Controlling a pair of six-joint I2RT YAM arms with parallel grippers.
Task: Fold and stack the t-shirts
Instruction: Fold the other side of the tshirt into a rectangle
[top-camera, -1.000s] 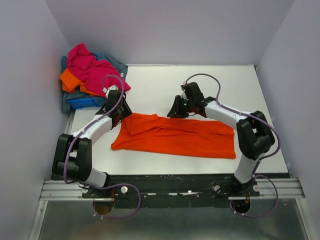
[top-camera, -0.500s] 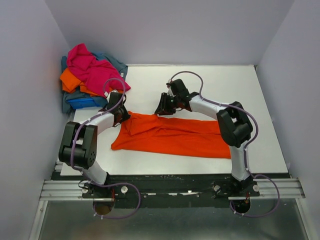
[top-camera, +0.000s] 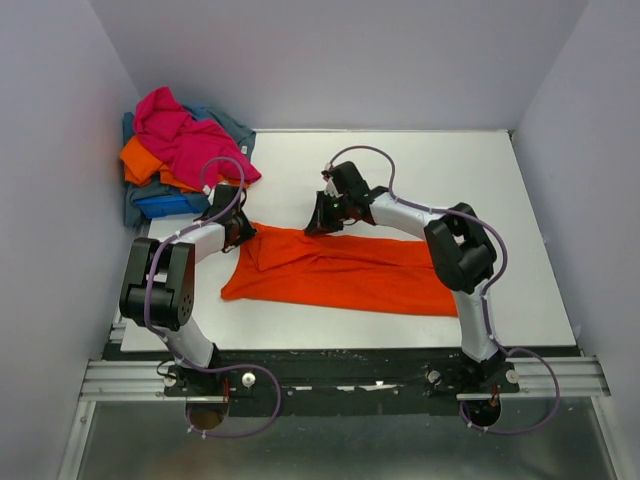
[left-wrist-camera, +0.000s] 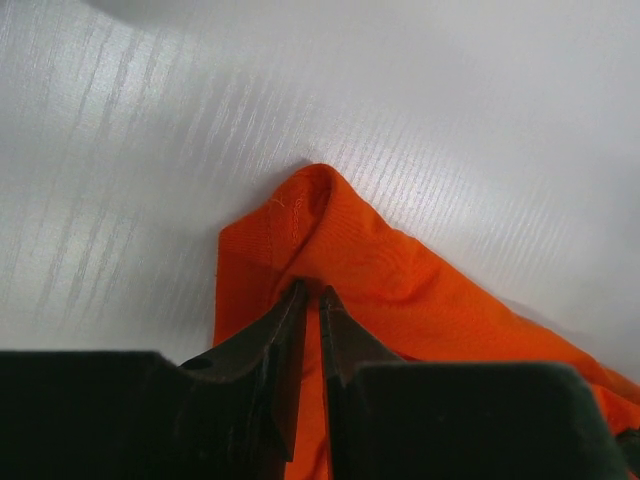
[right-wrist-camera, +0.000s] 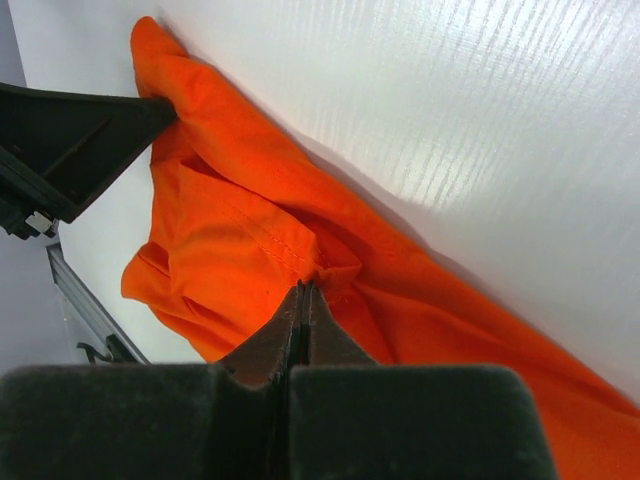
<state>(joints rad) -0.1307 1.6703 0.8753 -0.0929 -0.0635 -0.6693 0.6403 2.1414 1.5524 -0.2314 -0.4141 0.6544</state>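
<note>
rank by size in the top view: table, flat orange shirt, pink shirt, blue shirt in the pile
1. table
2. flat orange shirt
3. pink shirt
4. blue shirt, mostly buried, so only its visible part is ranked

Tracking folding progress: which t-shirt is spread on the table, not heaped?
The orange t-shirt at mid-table, held by the left gripper and right gripper; the rest lie crumpled in the far-left pile.

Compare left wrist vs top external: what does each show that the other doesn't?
Left wrist only: the left pincer closed on a raised fold at a corner of the orange t-shirt, seen close up. Top external only: that shirt's whole spread, the right pincer at its far edge, and the pile of t-shirts in the far-left corner. Both: orange fabric lying on the white table.
</note>
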